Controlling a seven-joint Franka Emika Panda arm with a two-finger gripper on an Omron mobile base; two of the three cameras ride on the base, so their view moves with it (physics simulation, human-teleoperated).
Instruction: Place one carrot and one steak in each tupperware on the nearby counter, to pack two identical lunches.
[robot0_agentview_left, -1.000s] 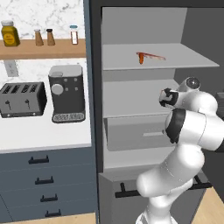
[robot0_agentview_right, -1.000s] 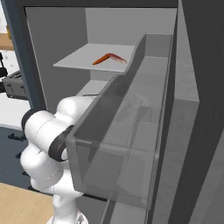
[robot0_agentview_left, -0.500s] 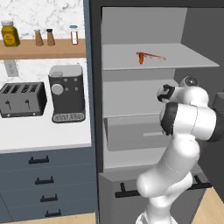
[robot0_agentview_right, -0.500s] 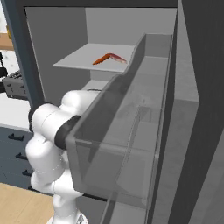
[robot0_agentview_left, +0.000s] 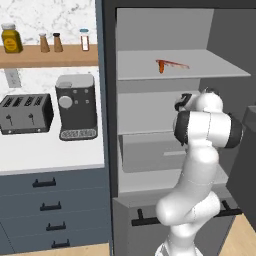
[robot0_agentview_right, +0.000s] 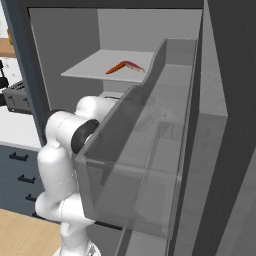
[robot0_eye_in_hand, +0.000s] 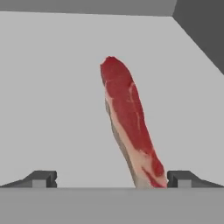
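Facing the shelf (robot0_eye_in_hand: 52, 87), your gripper (robot0_eye_in_hand: 111, 178) stood wide and empty; the steak (robot0_eye_in_hand: 129, 122) lay dead ahead between the tips, long axis running away from the hand, near end toward the right tip.

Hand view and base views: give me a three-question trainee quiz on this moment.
1. True or false: the end effector is shut on the steak.
2. On the top shelf, what lies beside the steak? A) a carrot B) a bottle C) a tray
3. Fill in: left of the toaster and coffee machine counter, or right? The fridge stands to the ____.

Key: 1 false; 2 A; 3 right.
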